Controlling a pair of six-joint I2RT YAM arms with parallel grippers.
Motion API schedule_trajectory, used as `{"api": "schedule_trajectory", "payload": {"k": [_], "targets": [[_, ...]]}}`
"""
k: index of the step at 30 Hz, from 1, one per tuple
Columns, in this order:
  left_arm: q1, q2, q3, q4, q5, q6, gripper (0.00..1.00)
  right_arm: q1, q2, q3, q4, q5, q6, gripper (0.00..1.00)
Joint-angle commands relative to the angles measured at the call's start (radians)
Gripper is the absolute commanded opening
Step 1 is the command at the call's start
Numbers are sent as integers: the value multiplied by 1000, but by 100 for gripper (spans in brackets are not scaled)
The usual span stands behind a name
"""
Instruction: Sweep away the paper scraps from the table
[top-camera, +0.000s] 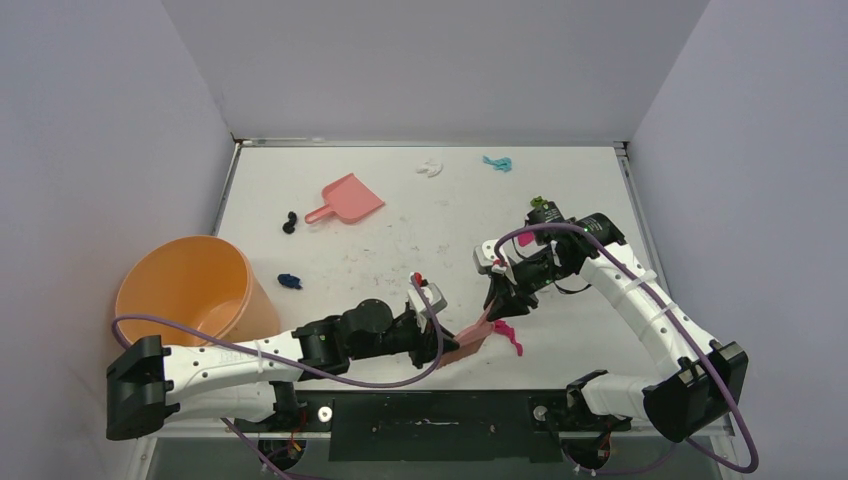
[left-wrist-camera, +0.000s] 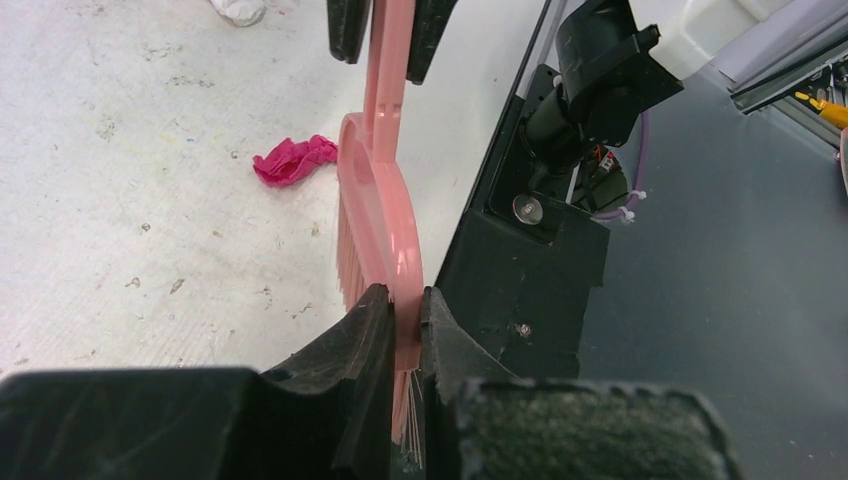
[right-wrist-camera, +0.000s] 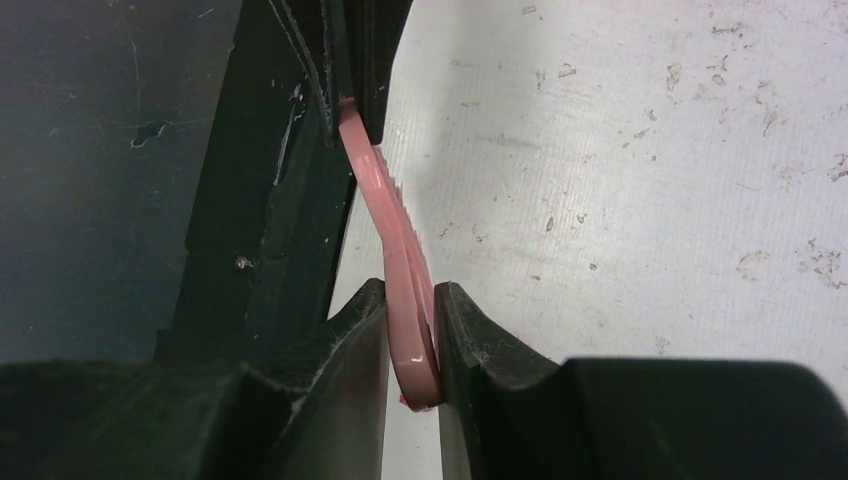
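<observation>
While the left gripper (left-wrist-camera: 400, 308) pinches the bristle end of the pink brush (left-wrist-camera: 385, 190) at the bottom of its own wrist view, the right gripper (right-wrist-camera: 412, 305) has the tip of the handle between its fingers. Its pads appear to press the plastic on both sides, though the view is very close. In the top view the brush spans the gap between the two grippers in the lower middle of the frame, over the near part of the table (top-camera: 590, 190).

Paper scraps lie spread across the white surface. A magenta scrap (top-camera: 508, 338) sits just right of the brush, near the bottom edge. A dark blue scrap (top-camera: 290, 282) lies left of centre, close to the orange bucket (top-camera: 190, 290) at the left of the frame. A black scrap (top-camera: 290, 222) rests above it, just left of the handle of the pink dustpan (top-camera: 350, 198). A white scrap (top-camera: 430, 168) and a teal scrap (top-camera: 497, 162) lie near the top edge, well apart from both grippers.
</observation>
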Motion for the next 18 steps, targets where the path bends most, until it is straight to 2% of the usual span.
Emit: {"api": "schedule_trajectory", "payload": {"k": [1, 5, 6, 9, 11, 13, 15, 18], "targets": [[19, -2, 6, 93, 7, -18, 0, 5, -10, 28, -2, -42, -8, 17], [23, 0, 9, 71, -31, -26, 0, 6, -10, 27, 8, -34, 5, 6], [24, 0, 18, 44, -64, -29, 3, 5, -10, 25, 16, -28, 15, 5], [25, -1, 64, -78, -213, -19, 42, 1, -8, 21, 74, -6, 97, 5], [27, -4, 117, -184, -332, -11, 58, -11, -4, 18, 131, 19, 204, 5], [35, -6, 160, -283, -457, 15, 69, -38, -1, 11, 221, 62, 346, 5], [61, 0, 204, -349, -563, 41, 74, -71, 5, 9, 269, 87, 407, 5], [156, 30, 284, -442, -650, 49, 79, -124, 12, 8, 306, 92, 470, 5]]}}
